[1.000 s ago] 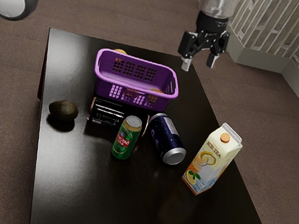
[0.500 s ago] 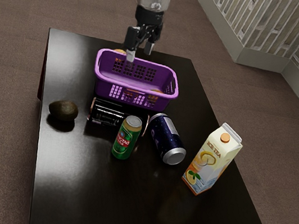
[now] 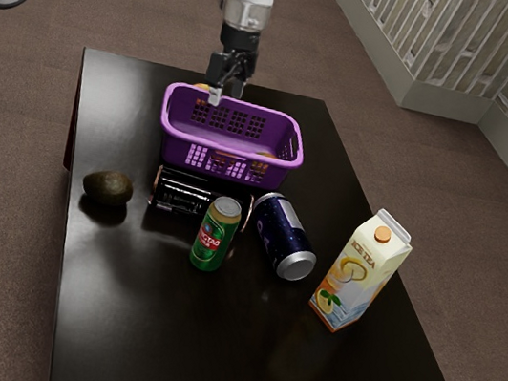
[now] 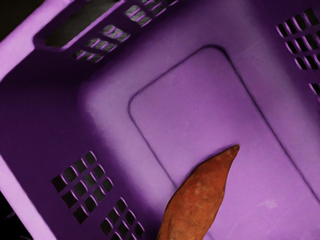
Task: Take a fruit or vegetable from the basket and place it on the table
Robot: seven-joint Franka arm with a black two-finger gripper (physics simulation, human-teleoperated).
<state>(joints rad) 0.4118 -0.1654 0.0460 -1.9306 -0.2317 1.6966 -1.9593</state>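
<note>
The purple perforated plastic basket [image 3: 231, 152] gives way from above; its walls bar sideways passage, with a lying black cylinder [image 3: 180, 193] and dark-blue metal can [image 3: 279, 230] alongside.

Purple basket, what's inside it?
A sweet potato lies in the basket. From the exterior view, the near wall covers most of something orange inside; I can't tell if it's the same thing.

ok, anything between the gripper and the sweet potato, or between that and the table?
Nothing visible between gripper and sweet potato. The basket's walls stand between it and the table; it'll likely need lifting over the rim. A black cylinder lies just outside.
</note>
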